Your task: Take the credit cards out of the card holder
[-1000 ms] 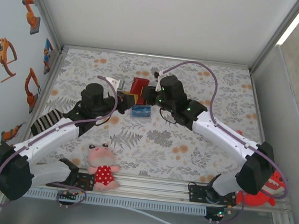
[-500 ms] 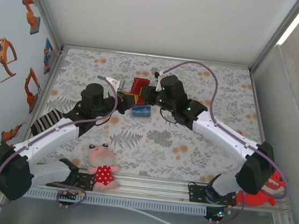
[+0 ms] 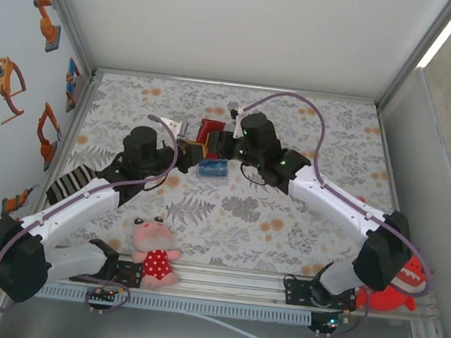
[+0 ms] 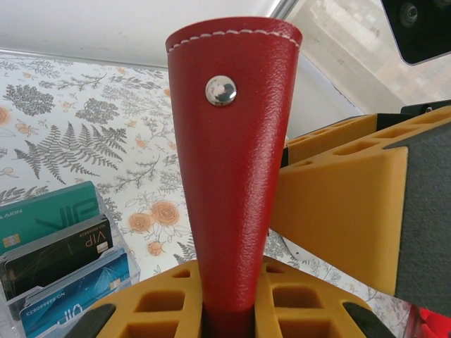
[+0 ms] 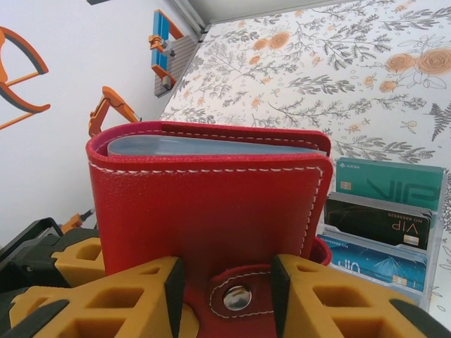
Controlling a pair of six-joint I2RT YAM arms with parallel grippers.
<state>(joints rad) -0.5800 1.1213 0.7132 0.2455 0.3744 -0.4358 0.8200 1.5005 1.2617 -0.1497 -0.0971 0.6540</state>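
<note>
The small red folding leather wallet [image 5: 211, 204] is being held up above the flowery table [image 3: 301, 218], squeezed by the left gripper [image 3: 194, 143]. Its closing tab is being framed, not pinched, by the slightly parted right gripper [image 5: 225, 282]. Three thin cards [image 5: 386, 184], teal, black and blue, are being shown in a clear plastic stand [image 5: 435, 232] just beside. Whether more are being hidden inside cannot be told.

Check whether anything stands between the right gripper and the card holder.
Nothing visible does. The card holder sits directly at the right gripper, its lower part between the parted jaws, while the left gripper clamps it.
</note>
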